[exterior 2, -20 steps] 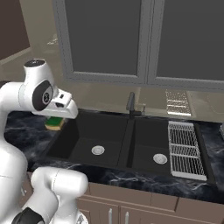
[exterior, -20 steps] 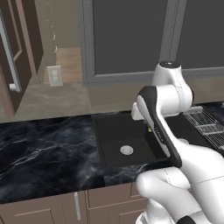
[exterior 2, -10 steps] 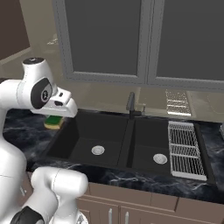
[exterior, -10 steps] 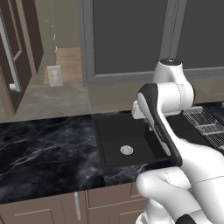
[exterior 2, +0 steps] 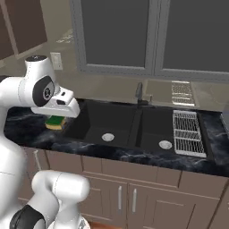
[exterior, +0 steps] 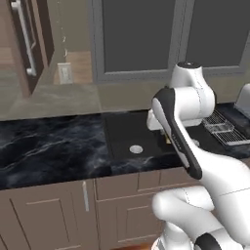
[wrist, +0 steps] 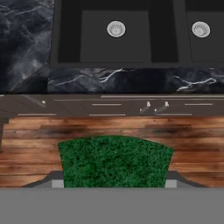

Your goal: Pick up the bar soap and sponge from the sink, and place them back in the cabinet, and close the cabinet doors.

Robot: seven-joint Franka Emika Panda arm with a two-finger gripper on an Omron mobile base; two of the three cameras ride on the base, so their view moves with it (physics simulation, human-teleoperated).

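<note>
Green sponge [wrist: 114, 162] held close, sink [wrist: 70, 33] w/ drains beyond.

- Sponge [wrist: 114, 161]: in the hand view its lower edge is hidden by the grey gripper; in the right base view the white hand housing covers its upper part.
- Tool: fingertips hidden behind the sponge; contact points cannot be seen.
- Sink [exterior: 128, 131]: right part hidden behind the arm in the left base view.
- Cabinet door [exterior: 29, 44]: cut off by the top and left edges.
</note>
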